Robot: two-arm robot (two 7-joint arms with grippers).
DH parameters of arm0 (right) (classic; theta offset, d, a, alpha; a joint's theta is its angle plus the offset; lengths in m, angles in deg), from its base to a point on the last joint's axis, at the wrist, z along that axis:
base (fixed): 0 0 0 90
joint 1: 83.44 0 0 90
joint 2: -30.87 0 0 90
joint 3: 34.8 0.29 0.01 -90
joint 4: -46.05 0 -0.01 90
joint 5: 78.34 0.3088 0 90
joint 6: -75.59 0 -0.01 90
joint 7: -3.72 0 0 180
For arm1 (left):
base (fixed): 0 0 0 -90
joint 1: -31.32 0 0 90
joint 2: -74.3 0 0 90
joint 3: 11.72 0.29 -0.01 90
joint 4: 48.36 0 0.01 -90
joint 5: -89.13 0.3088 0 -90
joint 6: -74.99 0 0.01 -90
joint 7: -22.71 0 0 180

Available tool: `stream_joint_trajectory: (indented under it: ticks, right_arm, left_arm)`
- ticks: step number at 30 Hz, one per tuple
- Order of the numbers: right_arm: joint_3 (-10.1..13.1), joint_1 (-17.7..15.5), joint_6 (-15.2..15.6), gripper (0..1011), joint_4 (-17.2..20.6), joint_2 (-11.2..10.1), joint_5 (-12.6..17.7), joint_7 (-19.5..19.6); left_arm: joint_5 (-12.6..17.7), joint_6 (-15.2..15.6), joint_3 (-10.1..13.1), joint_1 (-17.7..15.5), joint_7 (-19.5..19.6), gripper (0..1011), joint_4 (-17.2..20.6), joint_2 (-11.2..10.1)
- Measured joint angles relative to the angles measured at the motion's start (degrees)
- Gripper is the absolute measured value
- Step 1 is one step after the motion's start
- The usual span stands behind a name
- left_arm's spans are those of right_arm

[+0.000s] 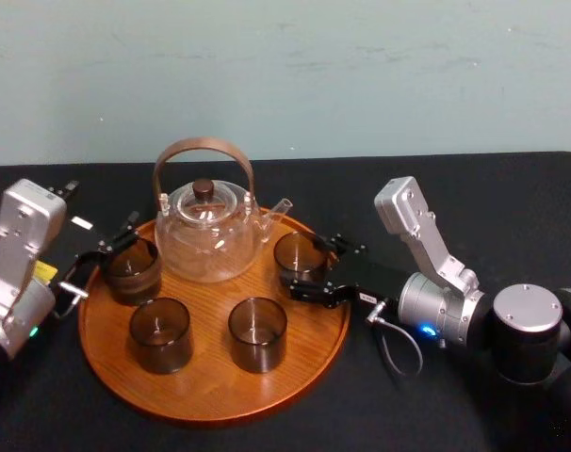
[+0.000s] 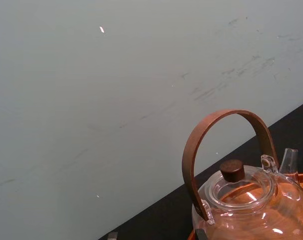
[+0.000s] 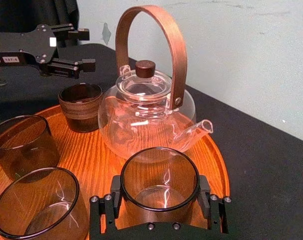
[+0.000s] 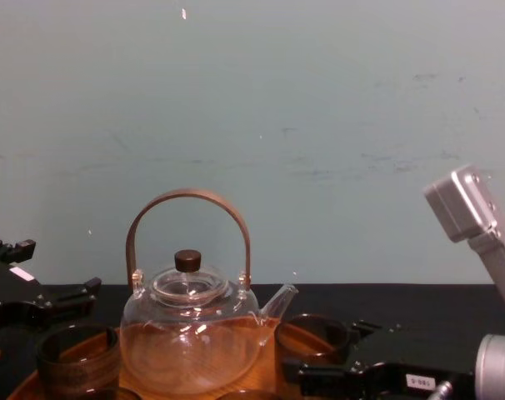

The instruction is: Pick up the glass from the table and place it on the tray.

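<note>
Right arm at work. Right gripper [image 3: 160, 194] reaches in over the tray's right rim, with the fingers [image 3: 116, 192] set one on each side of the glass [image 3: 160, 175].

- Fingers: narrowed to the width of the glass. In the right wrist view both pads look to be touching its wall, so it reads as held.
- Glass: upright and empty, of clear smoky tint. It is inside the rim of the tray [image 1: 210, 395], at the right rear, just beside the spout of the teapot [image 1: 210, 231].
- Base of glass: appears to be down on the wood, but the gripper body hides the bottom edge, so contact is not certain.

Left gripper [image 1: 106, 256] is at the tray's left edge, by the ribbed glass [image 1: 133, 270]. Its fingers are spread wide and grip nothing. From the right wrist view they sit above and behind that glass, not touching it.

Other items on the tray:
- The teapot is clear glass with a bent wooden handle and a dark lid knob. It stands at the centre rear.
- Front-left glass [image 1: 160, 331] and front-right glass [image 1: 257, 331] stand upright, apart from each other.

The tray rests on the black tabletop [image 1: 474, 207], in front of a pale wall [image 4: 319, 100].
</note>
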Motion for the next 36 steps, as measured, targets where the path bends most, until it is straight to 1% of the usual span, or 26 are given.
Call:
stream_joint_trajectory:
  ticks: [7,23,28,36]
  right_arm:
    - [-0.2,0.1,0.0,903,-0.9,0.3,-0.2,0.1]
    - [-0.2,0.1,0.2,903,-1.0,0.4,-0.4,0.2]
    - [-0.2,0.1,0.2,998,-1.0,0.4,-0.3,0.3]
    - [-0.1,0.1,0.2,1002,-1.0,0.3,-0.3,0.2]
  left_arm:
    - [0.0,0.0,0.0,0.0,0.0,1001,0.0,0.0]
    - [0.0,0.0,0.0,0.0,0.0,1001,0.0,0.0]
    - [0.0,0.0,0.0,0.0,0.0,1001,0.0,0.0]
    - [0.0,0.0,0.0,0.0,0.0,1001,0.0,0.0]
